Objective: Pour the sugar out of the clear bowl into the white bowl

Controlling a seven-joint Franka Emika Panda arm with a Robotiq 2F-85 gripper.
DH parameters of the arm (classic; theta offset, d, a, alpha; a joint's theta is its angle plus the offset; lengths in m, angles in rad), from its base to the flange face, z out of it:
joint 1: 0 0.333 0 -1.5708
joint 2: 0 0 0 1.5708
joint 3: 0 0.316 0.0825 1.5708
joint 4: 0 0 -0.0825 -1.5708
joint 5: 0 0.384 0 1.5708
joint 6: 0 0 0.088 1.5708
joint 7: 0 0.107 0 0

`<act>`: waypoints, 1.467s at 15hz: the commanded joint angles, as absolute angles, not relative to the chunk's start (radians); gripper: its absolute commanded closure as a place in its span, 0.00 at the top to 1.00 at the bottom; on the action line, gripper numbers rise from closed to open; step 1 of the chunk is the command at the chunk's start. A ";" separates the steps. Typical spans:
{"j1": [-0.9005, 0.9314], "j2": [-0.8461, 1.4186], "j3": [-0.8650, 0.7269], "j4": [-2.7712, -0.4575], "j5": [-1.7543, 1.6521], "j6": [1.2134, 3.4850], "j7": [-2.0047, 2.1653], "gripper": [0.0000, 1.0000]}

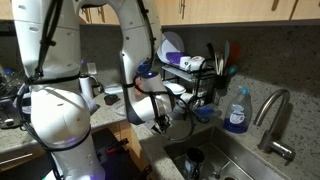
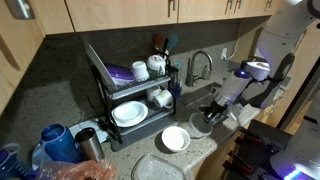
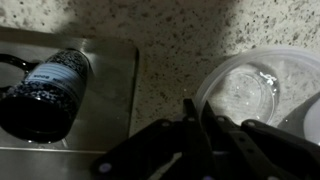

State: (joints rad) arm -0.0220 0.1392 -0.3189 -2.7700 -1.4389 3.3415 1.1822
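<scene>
One gripper [image 3: 200, 126], jaws pinched narrow on near rim of small clear round bowl [image 3: 250, 88]: rim hold suits tipping. Shallow round white bowl [image 2: 175, 138] near gripper, ready on worktop [image 3: 170, 30].

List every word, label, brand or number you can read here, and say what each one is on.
Nothing can be quoted as it reads.
Pale label on the dark container standing in the sink, wrist view: it carries print, but too blurred to read.
Label on the blue bottle beside the faucet, in an exterior view: too small to read.
No other writing shows in any view.
</scene>
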 commanded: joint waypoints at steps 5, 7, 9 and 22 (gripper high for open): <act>-0.041 0.106 -0.356 -2.806 -1.716 3.313 1.377 0.02; -0.020 0.090 -0.347 -2.780 -1.761 3.279 1.435 0.02; 0.005 0.039 -0.342 -2.802 -1.757 3.205 1.433 0.02; 0.018 0.128 -0.327 -2.741 -1.685 3.278 1.380 0.02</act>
